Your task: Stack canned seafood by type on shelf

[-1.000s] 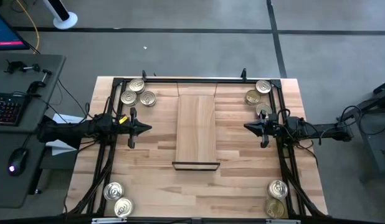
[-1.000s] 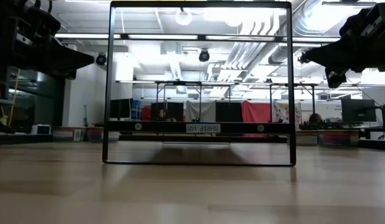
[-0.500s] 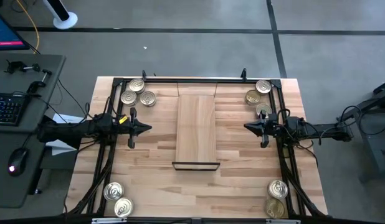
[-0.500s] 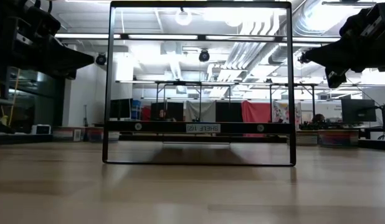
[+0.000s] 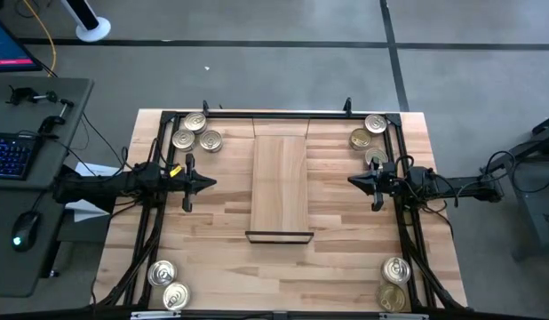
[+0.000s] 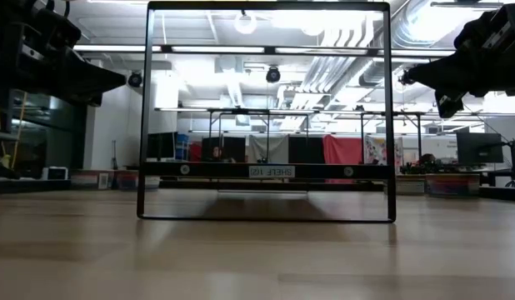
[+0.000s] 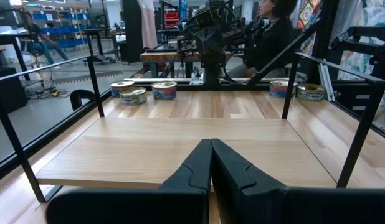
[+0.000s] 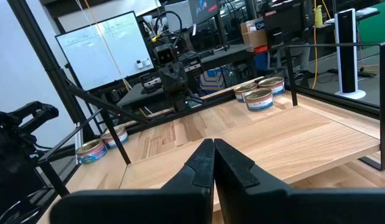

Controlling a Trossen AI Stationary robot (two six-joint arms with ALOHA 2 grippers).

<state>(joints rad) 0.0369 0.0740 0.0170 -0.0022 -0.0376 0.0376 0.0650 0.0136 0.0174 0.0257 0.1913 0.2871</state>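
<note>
Light-wood shelf (image 5: 280,182) stands bare mid-table; tins (image 5: 195,133) sit clustered at all four corners. Left gripper (image 5: 203,183) and right gripper (image 5: 355,181) flank it, fingers pressed together. Risk: labels seem unreadable, so types may be mixed.

The left arm enters from the left edge of the high view and extends horizontally toward frame centre. The left gripper (image 5: 196,184) sits at mid-height, left of centre, its fingers (image 7: 194,171) pressed together and empty. The right arm enters from the right edge and mirrors this pose. The right gripper (image 5: 359,181) sits right of centre, its fingers (image 8: 202,167) closed tip to tip and empty.
</note>
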